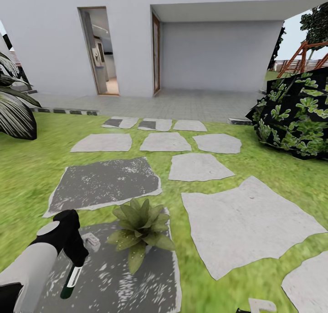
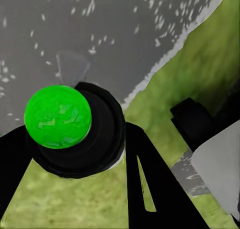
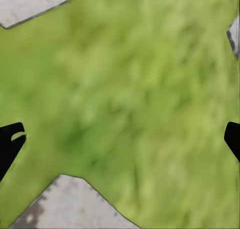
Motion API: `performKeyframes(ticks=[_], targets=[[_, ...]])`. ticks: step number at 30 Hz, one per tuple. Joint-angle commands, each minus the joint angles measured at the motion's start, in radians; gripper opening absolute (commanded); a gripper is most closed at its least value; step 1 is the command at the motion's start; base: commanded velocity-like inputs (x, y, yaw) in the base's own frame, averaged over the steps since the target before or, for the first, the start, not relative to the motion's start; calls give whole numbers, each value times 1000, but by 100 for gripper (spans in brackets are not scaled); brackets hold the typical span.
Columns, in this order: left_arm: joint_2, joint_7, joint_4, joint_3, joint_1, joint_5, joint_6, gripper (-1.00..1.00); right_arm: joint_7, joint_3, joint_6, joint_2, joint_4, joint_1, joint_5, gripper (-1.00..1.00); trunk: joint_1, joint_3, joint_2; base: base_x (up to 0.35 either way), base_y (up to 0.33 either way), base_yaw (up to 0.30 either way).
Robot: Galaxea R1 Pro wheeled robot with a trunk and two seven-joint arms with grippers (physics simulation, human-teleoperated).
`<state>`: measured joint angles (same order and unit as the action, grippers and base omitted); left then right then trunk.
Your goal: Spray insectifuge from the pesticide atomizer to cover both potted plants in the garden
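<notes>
- One big lawn point(image 1: 27, 176) with grey stepping stones point(image 1: 246, 222) lies before us, and a white house point(image 1: 54, 39) stands behind it.
- We see only one potted plant point(image 1: 141, 228), a green rosette on the dark stone point(image 1: 127, 281), just beside our left gripper point(image 1: 73, 263).
- Our left gripper is closed on the pesticide atomizer point(image 1: 70, 283), which hangs down over this stone; in the left wrist view its end looks bright green point(image 2: 57, 116).
- Our right gripper point(image 3: 120, 139) hovers over grass with its fingers wide apart and empty.
- We judge the pick-up done; spraying both plants remains, and the bottle is near the first one.
</notes>
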<state>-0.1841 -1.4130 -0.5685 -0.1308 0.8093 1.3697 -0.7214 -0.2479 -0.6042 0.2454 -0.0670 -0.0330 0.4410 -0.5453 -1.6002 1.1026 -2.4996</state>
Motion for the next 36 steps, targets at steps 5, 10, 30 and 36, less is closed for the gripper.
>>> performKeyframes(ticks=[5,10,30,36], targets=[[3,-9,-25,-6,2,9,-14,-100,-1,-6,49,-3,2,1,-15,100,0,1,0,0,-220,0],[-3,-4,-27,-46,-3,8,-15,-100,0,-4,51,-2,2,1,-19,100,0,1,0,-12,-272,0],[14,66,-24,-130,-2,20,-19,-100,-2,-3,52,-7,1,1,-96,100,0,11,0,-82,-263,66],[14,66,-24,-125,-2,20,-25,-100,-2,-3,52,-7,1,1,-96,100,0,19,0,63,-276,170]])
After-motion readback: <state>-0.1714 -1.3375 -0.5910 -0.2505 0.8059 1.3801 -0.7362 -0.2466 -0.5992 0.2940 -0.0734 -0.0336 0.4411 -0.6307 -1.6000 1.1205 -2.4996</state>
